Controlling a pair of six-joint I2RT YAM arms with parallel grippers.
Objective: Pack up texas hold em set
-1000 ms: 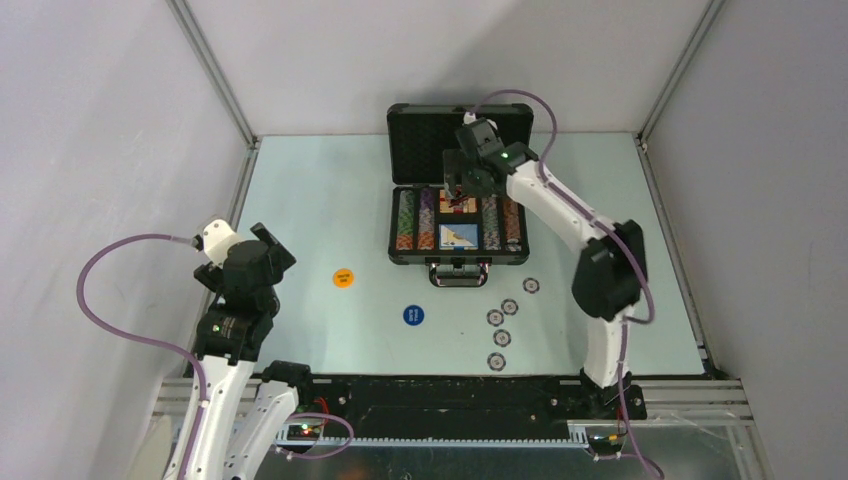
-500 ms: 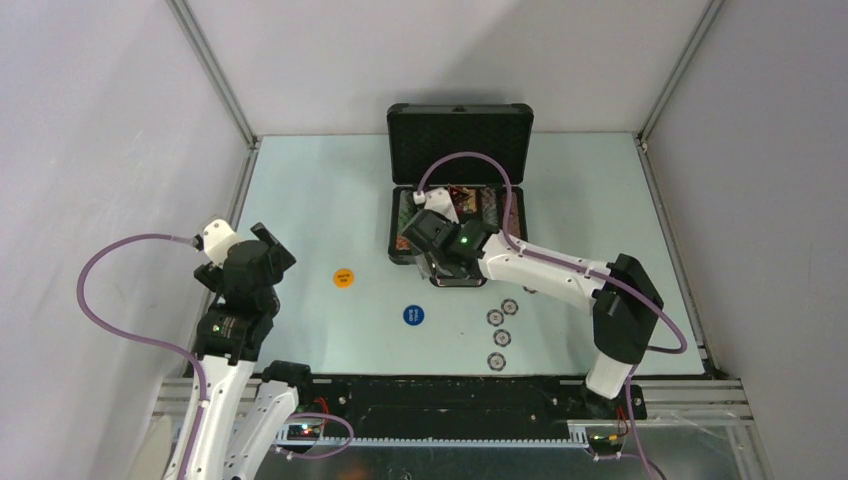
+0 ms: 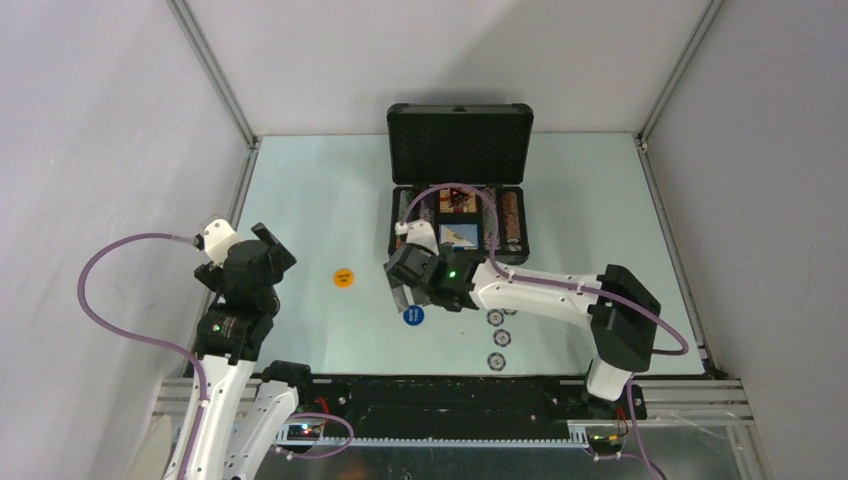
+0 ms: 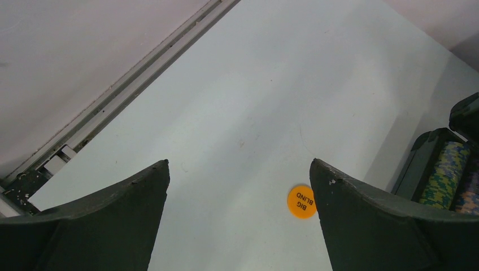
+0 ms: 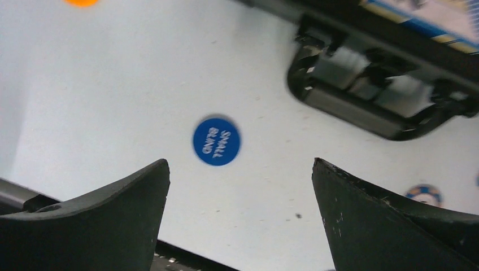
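Right gripper (image 5: 240, 164) is spread wide open with nothing in it, sitting a bit left of centre in the top view, just in front of the case (image 3: 458, 215). In its wrist cam the blue button (image 5: 216, 141) (says SMALL BLIND) lies flat on the table (image 3: 320, 200), up in the gap between the two fingers, and neither finger touches it. The case handle (image 5: 367, 104) fills the upper right of that view. One of the loose chips (image 5: 423, 195) peeks in at the lower right, and a sliver of the orange button (image 5: 82, 1) shows at the top left edge.

Left gripper (image 4: 240, 164) is wide open and empty too. It's held up off the table on the left side of the top view, well apart from everything else. Its cam looks down at the orange button near the bottom of the frame, close to the right finger, marked BIG BLIND. The case's side wall pokes in at the right edge, with a row of chips behind it.

The case sits upper centre in the top view, open, with the lid (image 3: 460, 145) standing up at the back. Inside there's a card box (image 3: 460, 236) in the middle and chip rows (image 3: 512, 225) to its right. The left part is partly hidden by the right arm and its cable. Three loose chips sit in a rough column on the table just right of the blue button, lower centre. The orange button is further left, on its own.
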